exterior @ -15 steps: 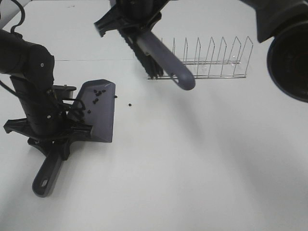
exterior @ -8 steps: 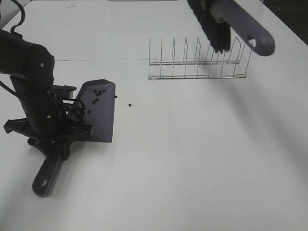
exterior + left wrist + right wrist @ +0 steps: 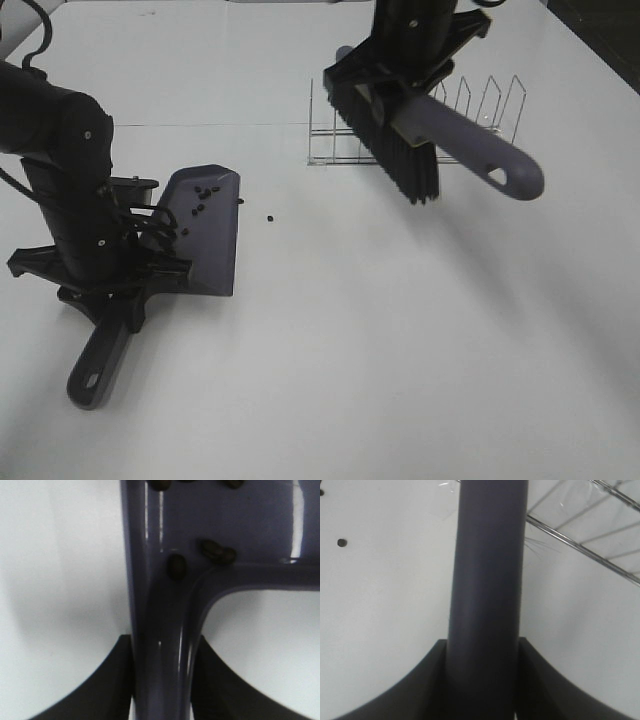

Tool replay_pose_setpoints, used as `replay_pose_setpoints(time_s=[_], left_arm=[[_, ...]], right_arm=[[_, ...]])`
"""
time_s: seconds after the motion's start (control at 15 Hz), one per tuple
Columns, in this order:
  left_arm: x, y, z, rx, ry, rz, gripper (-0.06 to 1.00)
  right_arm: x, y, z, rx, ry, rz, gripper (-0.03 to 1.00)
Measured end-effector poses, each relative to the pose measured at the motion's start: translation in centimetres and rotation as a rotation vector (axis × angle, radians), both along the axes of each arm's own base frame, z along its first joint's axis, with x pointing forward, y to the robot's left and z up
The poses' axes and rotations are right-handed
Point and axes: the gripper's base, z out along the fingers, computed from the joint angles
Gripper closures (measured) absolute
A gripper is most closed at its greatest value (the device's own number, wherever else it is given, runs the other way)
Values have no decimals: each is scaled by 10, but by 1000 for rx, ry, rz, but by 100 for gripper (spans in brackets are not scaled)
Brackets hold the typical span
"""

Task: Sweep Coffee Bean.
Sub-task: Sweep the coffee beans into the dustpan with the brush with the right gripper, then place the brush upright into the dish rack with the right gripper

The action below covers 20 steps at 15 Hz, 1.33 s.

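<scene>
The grey-purple dustpan [image 3: 207, 232] lies on the white table at the left, and several coffee beans [image 3: 203, 194] rest in its pan. One bean [image 3: 271, 218] lies loose on the table to its right, and another [image 3: 240, 201] sits at the pan's edge. My left gripper [image 3: 112, 288] is shut on the dustpan handle [image 3: 162, 645]; beans [image 3: 218, 552] show close up in the left wrist view. My right gripper [image 3: 402, 92] is shut on the brush [image 3: 400, 150] and holds it in the air before the rack, bristles down. The brush handle [image 3: 487, 580] fills the right wrist view, where the loose bean [image 3: 341, 542] also shows.
A wire dish rack [image 3: 490, 125] stands at the back right, partly behind the brush; its wires [image 3: 580, 545] show in the right wrist view. The dustpan handle's end [image 3: 92, 375] points toward the table's front left.
My right gripper swung the brush from over the rack's left end up to the far right, then down and left before the rack. The left arm, dustpan and beans have not moved.
</scene>
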Motion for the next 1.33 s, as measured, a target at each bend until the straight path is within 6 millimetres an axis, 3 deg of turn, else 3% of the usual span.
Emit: replay_pose_setpoints(time_s=[0.07,0.2,0.4,0.6,1.0,1.33], left_arm=[[0,0,0,11,-4,10,68],[0,1,0,28,-12,12,68],[0,1,0,29,-13,18,68],[0,1,0,29,-13,19,68],[0,1,0,29,-12,20,68],[0,1,0,29,-12,20,68]], right_arm=[[-2,30,-29,-127,-47,116,61],[-7,50,-59,-187,-29,180,61],[-13,67,-86,-197,3,223,61],[-17,85,-95,-104,30,224,61],[-23,131,-86,95,126,245,61],[-11,127,-27,30,-49,202,61]])
